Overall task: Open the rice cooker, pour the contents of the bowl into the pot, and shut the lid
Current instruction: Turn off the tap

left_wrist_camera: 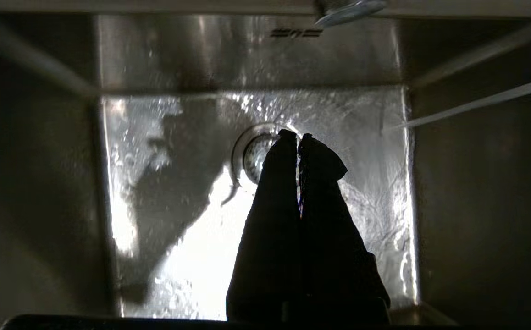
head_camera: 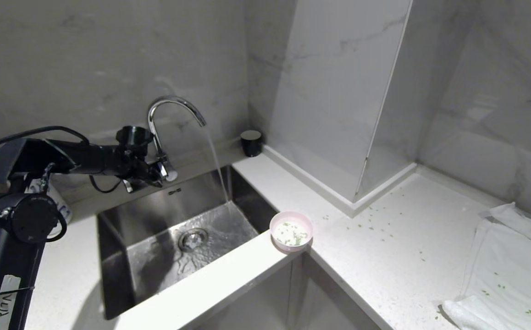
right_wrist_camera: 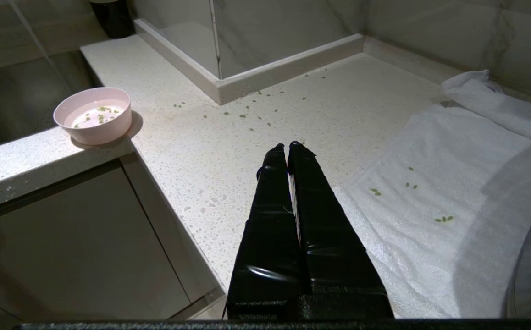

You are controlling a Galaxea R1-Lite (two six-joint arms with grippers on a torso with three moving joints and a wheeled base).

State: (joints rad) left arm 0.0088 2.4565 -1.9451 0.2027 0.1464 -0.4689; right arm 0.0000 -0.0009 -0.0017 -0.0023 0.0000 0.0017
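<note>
The small pink bowl (head_camera: 291,231) stands on the white counter at the sink's right corner, also seen in the right wrist view (right_wrist_camera: 93,114). Its contents (head_camera: 293,235), green bits in a clear liquid, lie in the bottom. My left gripper (head_camera: 157,178) is shut with nothing in it, right beside the faucet's lever (head_camera: 170,171); whether they touch I cannot tell. From its wrist it hangs above the drain (left_wrist_camera: 252,156). My right gripper (right_wrist_camera: 286,146) is shut and empty over the counter, beside a towel. The rice cooker, its lid and the pot are out of view.
The curved faucet (head_camera: 174,103) runs a stream of water (head_camera: 216,160) into the steel sink (head_camera: 187,197). A black cup (head_camera: 251,142) stands at the back wall. A white towel (head_camera: 513,266) covers the counter's right end. Green bits (head_camera: 375,224) are scattered on the counter.
</note>
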